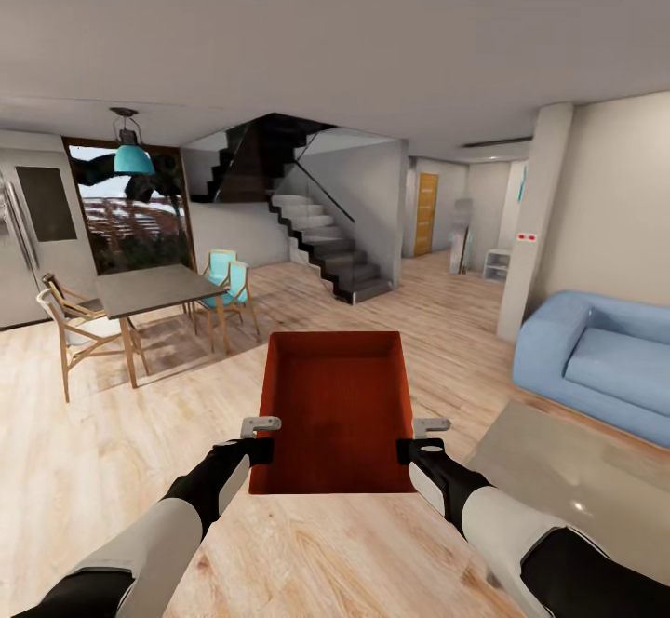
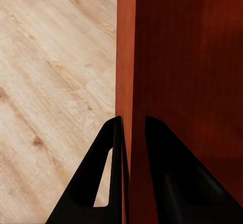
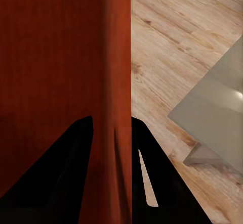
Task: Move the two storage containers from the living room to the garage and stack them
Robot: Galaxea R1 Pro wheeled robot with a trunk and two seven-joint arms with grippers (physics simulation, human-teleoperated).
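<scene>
Here the storage container [image 1: 337,409] points lengthwise straight ahead, opening upward.

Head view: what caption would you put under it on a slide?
Both grippers, left and right, clamp opposite walls of an orange-red storage container, carried above the wood-plank floor.

Light wood-plank floor [image 1: 112,469] runs through the whole open room. Standing right on it: a dark-topped dining table [image 1: 149,290] with wooden chairs [image 1: 65,320] and two teal chairs [image 1: 226,275] around it, a blue sofa [image 1: 596,357] over on the right, a dark staircase [image 1: 326,246] at the back, and a pale grey low table [image 1: 558,460] just in front of the sofa.
</scene>
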